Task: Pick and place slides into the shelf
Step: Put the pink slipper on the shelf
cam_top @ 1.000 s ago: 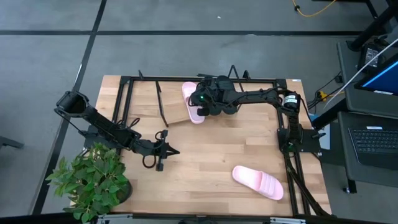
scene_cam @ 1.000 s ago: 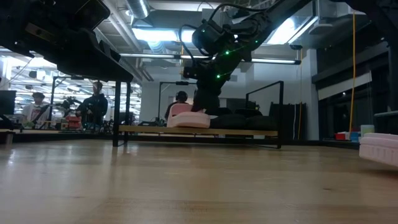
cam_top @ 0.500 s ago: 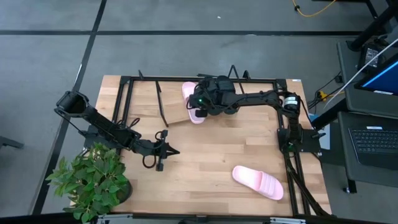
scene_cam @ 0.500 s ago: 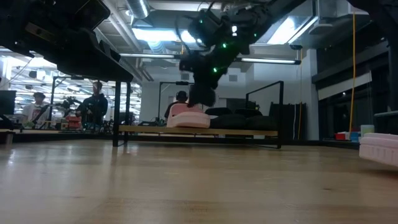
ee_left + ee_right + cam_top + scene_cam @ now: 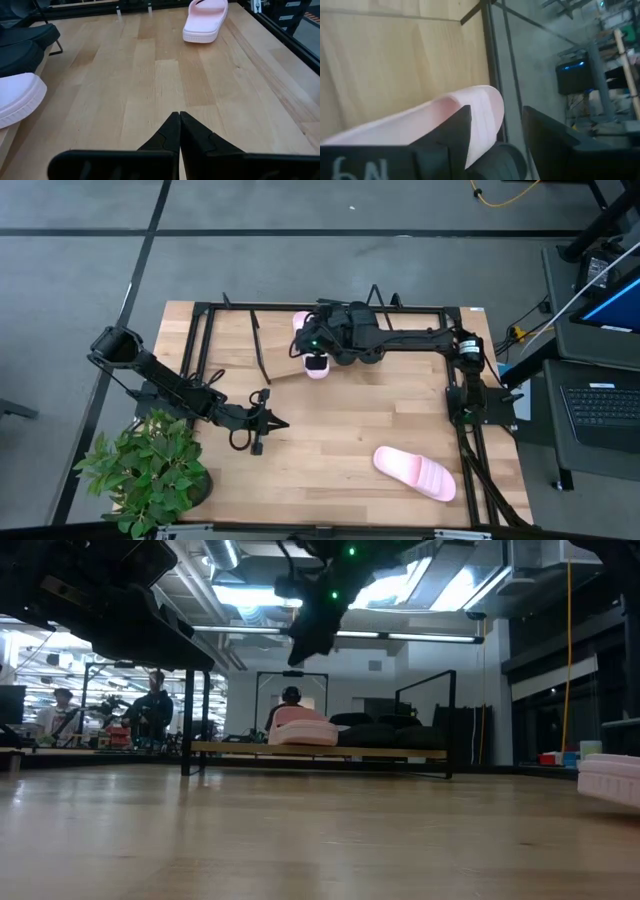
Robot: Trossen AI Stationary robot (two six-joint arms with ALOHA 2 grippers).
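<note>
The right gripper (image 5: 309, 348) hung above the shelf (image 5: 285, 366) at the far side of the bench (image 5: 340, 430), its fingers (image 5: 447, 132) partly open and holding nothing; in the right wrist view the pink slide (image 5: 420, 125) lay just below and between them. That pink slide (image 5: 316, 367) rested on the slanted wooden board, and in the low view it sat on the shelf (image 5: 320, 749) with the right arm raised clear above it. Two black slides (image 5: 22, 47) lay on the shelf beside the pink one (image 5: 17, 97) in the left wrist view. The second pink slide (image 5: 414, 473) lay on the bench, well apart, near the right front. The left gripper (image 5: 262, 423) waited low over the bench beside a potted plant (image 5: 150, 470), its fingers (image 5: 167, 132) pressed together and empty.
</note>
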